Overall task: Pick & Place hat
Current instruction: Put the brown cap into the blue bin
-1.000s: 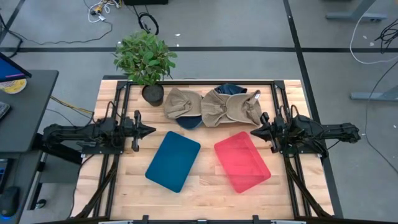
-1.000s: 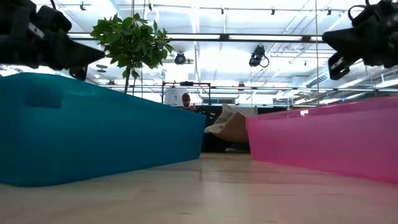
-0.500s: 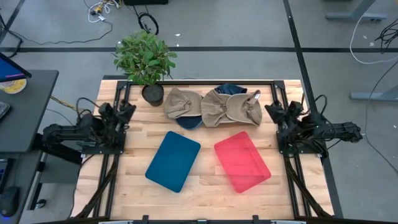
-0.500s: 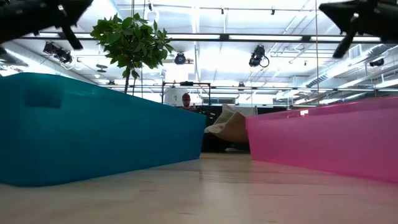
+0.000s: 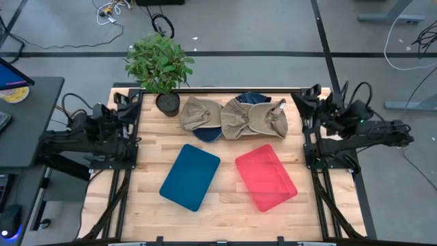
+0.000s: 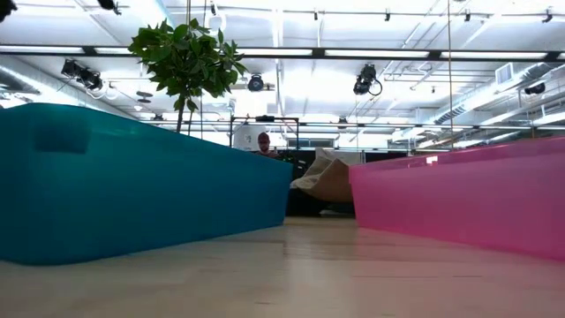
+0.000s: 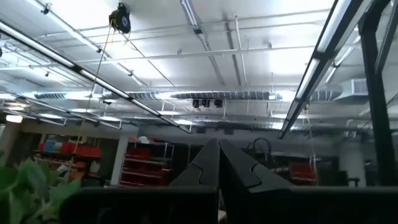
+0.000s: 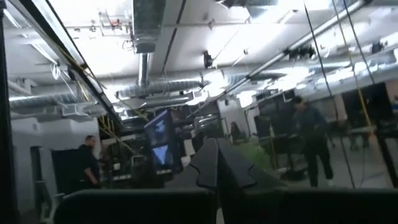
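Note:
Two tan hats (image 5: 201, 115) (image 5: 256, 117) lie side by side at the table's far middle. They overlap dark blue hats (image 5: 207, 133) that peek out from under them. In the low view a tan hat (image 6: 328, 181) shows between the two bins. My left gripper (image 5: 128, 108) is raised over the table's left edge, shut and empty, with its fingers (image 7: 205, 167) tipped up at the ceiling. My right gripper (image 5: 306, 100) is raised over the right edge, also shut and empty, its fingers (image 8: 205, 163) tipped up into the room.
A blue bin (image 5: 190, 176) and a pink bin (image 5: 265, 177) stand at mid-table, nearer than the hats. A potted plant (image 5: 159, 65) stands at the far left corner. Black rails (image 5: 130, 178) (image 5: 317, 184) run along both sides. People stand in the room beyond.
Both grippers have risen from low over the table beside the bins and tipped from level to pointing upward. Each has drawn back toward its own side edge and toward the far edge. Both have stayed shut. Hats and bins have not moved.

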